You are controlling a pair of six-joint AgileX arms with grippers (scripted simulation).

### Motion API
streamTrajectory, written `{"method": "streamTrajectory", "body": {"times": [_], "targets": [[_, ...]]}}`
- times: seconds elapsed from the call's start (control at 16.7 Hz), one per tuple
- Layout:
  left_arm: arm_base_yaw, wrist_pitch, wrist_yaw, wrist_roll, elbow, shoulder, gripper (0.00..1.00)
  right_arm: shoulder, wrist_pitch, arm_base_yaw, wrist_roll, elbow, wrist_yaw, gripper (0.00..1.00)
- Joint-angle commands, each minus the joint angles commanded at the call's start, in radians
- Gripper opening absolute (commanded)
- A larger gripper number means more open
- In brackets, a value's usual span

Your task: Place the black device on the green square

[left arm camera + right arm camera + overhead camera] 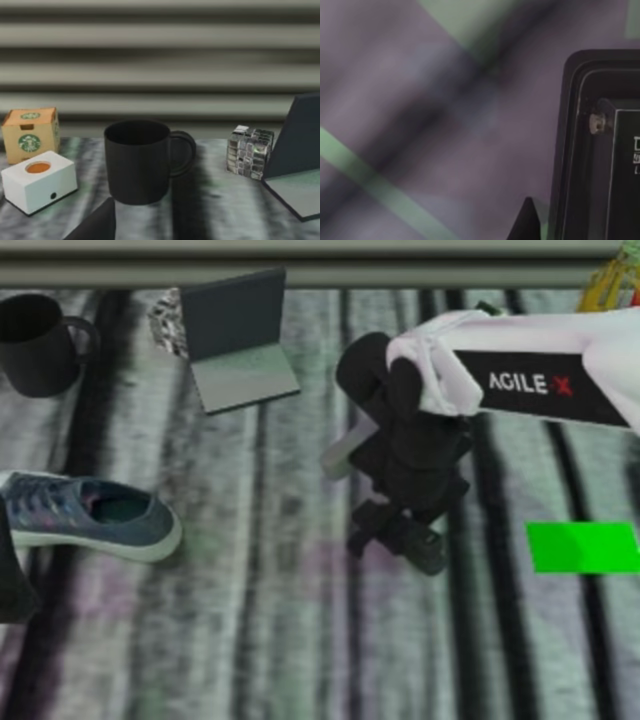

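Two arms are fitted at the striped grey table [270, 640], and only the right arm [540, 380] is extended, reaching in from the table's right side toward its centre. The right gripper [395, 530] is lowered over the black device [425, 550], which lies on the table surface right of centre; whether the fingers are parted or closed on the device cannot be told, since the wrist housing covers them from above. In the right wrist view a black moulded edge of the device [600, 150] is seen close up against the cloth. The blue shoe [90, 515] lies near the left edge. The dark grey mini laptop [235, 335] stands open at the far side, left of centre. The green square [583, 546] lies flat near the right edge, well apart from the device. The black mug [35, 340] stands at the far left corner (its handle is turned toward the laptop). A mirrored cube [250, 150] sits just beside the laptop. The left gripper is parked off the table's left edge, and its state cannot be told.
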Motion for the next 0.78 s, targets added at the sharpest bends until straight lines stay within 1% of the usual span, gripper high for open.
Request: {"method": "streamTrajectory", "body": {"times": [0.18, 0.24, 0.78], "targets": [[0.0, 0.0, 0.0, 0.0, 0.0, 0.0, 1.0, 0.0, 0.0, 0.0, 0.0, 0.0, 0.0, 0.02], [0.0, 0.0, 0.0, 0.0, 0.0, 0.0, 1.0, 0.0, 0.0, 0.0, 0.0, 0.0, 0.0, 0.0], [0.0, 0.0, 0.0, 0.0, 0.0, 0.0, 1.0, -0.002, -0.004, -0.003, 0.001, 0.003, 0.0, 0.0]]}}
